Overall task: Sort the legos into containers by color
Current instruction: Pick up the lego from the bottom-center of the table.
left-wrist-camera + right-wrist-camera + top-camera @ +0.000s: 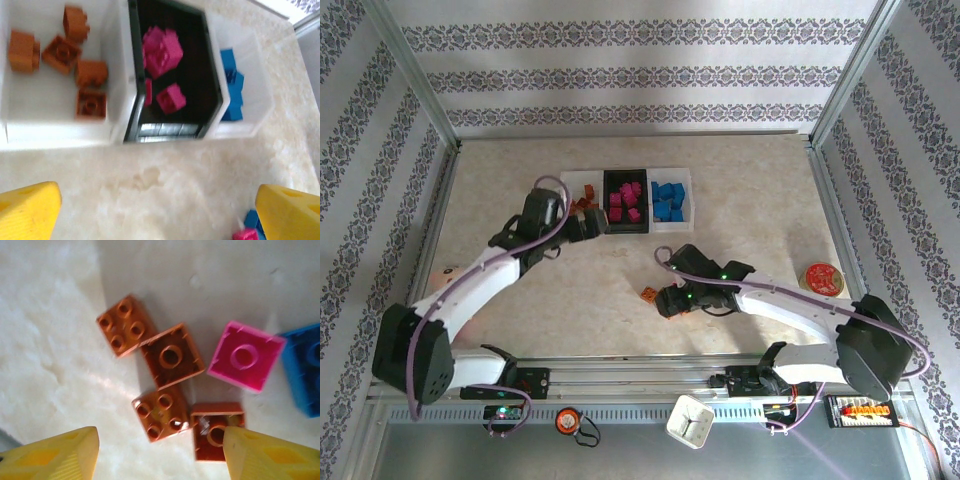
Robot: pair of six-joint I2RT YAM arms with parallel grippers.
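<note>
The containers [120, 115] stand in a row on the table [150, 185], each part-filled. Orange legos [90, 75] lie in the left white bin [60, 136], magenta legos [162, 47] in the black middle bin [197, 65], and blue legos [232, 100] in the right white bin [260, 95]. The left gripper [157, 215] hovers just in front of the row, its jaws spread wide with nothing between its yellow fingers [27, 210].

Nearer the arm bases, loose bricks cluster on the table: four orange, a magenta brick [245, 356] and a blue brick [305, 370]. The right gripper [160, 455] hangs over them, jaws parted and clamping nothing. A studs-up orange brick [160, 412] lies just ahead of the gap. An upturned orange brick [215, 432] sits against one fingertip [250, 450]; whether they touch I cannot tell.
</note>
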